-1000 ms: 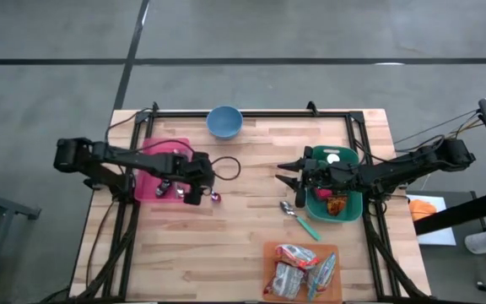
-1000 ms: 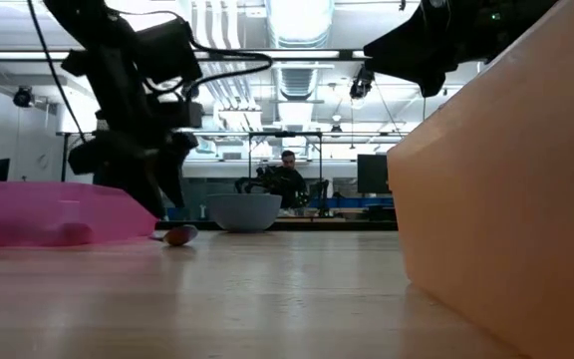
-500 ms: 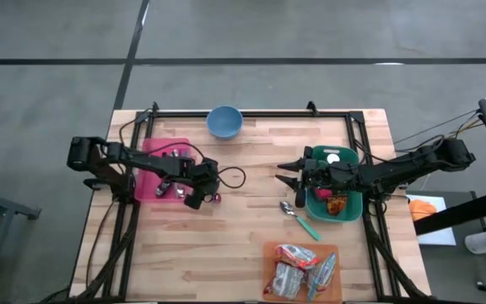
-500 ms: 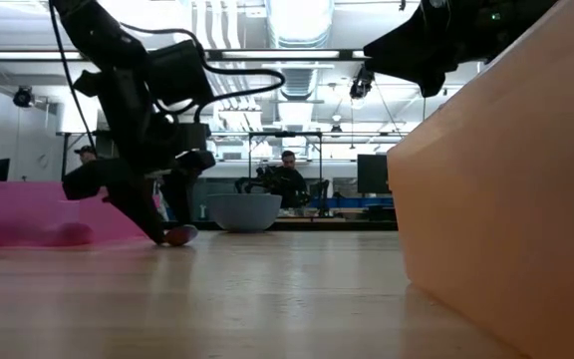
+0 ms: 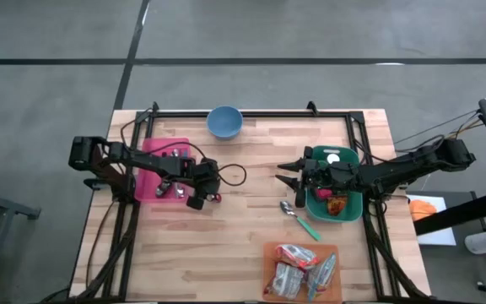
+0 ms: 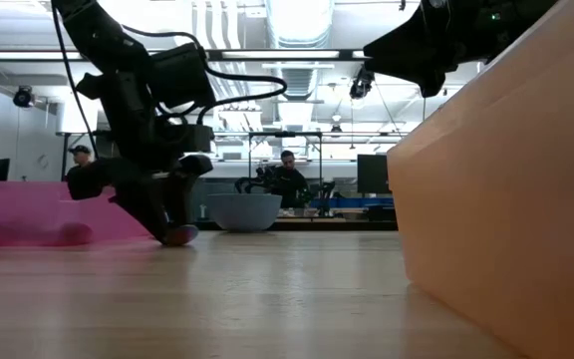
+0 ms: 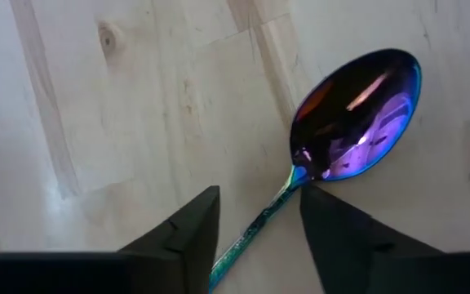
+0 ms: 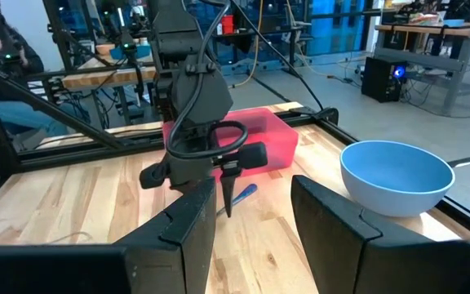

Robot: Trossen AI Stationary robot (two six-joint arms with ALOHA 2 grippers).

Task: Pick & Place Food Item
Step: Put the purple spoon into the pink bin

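Now your left claw (image 7: 255, 224) has dropped onto the iridescent spoon (image 7: 353, 114) beside the pink bin (image 5: 154, 160), fingers narrowing around its handle, not yet pinching; right claw (image 8: 251, 216) idles, spread.

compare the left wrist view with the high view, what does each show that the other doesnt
Only the left wrist view shows the iridescent purple spoon close up, its thin handle running between the left gripper fingers, which stand apart around it.

Only the high view shows the wider table: pink bin, blue bowl, green bin, a second spoon, orange tray of packets, and the right gripper waiting beside the green bin.

Both show the wooden table and the left gripper at the spoon.
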